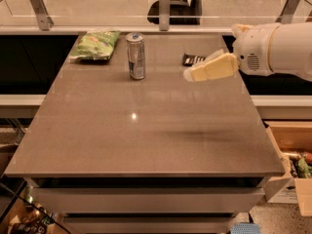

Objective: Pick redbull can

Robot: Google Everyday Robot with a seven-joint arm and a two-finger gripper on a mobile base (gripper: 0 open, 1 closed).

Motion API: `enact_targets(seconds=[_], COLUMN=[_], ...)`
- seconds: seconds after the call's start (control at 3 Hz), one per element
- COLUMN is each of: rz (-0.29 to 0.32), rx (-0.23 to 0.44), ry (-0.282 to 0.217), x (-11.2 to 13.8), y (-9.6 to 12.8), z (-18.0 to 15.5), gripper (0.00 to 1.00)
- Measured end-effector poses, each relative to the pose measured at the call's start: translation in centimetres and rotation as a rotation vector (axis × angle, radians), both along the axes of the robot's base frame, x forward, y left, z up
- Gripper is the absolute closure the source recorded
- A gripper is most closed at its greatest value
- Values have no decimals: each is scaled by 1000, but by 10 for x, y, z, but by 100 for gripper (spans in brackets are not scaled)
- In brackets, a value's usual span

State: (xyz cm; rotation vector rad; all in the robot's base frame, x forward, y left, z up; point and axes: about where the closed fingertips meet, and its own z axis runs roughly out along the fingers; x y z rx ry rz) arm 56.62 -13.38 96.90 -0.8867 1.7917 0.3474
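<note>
The redbull can [136,56] is slim, silver and blue, and stands upright on the far middle-left of the brown table [146,126]. My gripper [191,74] comes in from the right on a white arm [273,50], with its cream-coloured fingers [214,67] pointing left. It hovers above the table to the right of the can, about a can's height away from it. It holds nothing that I can see.
A green chip bag [95,45] lies left of the can near the back edge. A dark snack bar [194,59] lies behind the gripper. A glass rail with metal posts [165,8] runs along the back. A cardboard box [292,155] stands at the right of the table.
</note>
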Motion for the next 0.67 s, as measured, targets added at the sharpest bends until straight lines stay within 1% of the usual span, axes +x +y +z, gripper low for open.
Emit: enact_targets(seconds=[0.67], rz=[52], rx=[102], ry=[-48], x=[21], y=[32], z=[-7], gripper=[0])
